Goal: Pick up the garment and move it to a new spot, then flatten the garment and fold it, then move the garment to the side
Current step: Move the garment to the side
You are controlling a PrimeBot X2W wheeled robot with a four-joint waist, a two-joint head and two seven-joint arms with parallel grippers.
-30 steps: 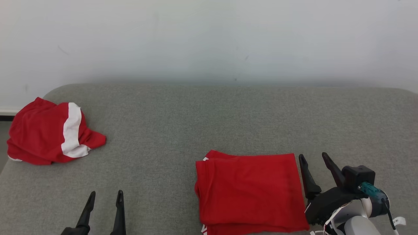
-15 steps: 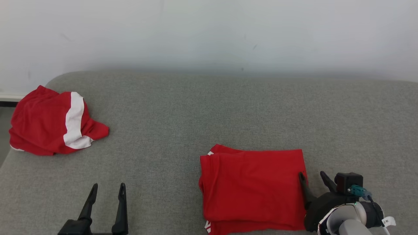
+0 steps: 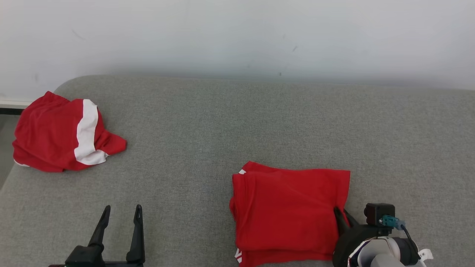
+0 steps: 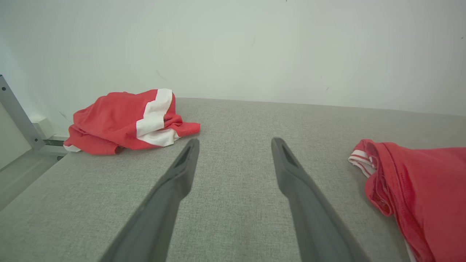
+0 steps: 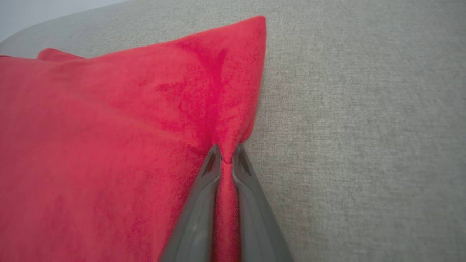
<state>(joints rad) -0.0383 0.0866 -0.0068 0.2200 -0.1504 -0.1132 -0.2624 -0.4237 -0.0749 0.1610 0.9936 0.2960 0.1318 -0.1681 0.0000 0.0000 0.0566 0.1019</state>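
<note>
One second ago my right claw stood just beside the right edge of the folded garment, with its two fingers wide apart and free of the cloth. Now I have brought it onto that edge and closed it. The fingers pinch a ridge of red cloth between them, and the garment puckers there. The head camera has also shifted a little, so the whole picture sits differently.
</note>
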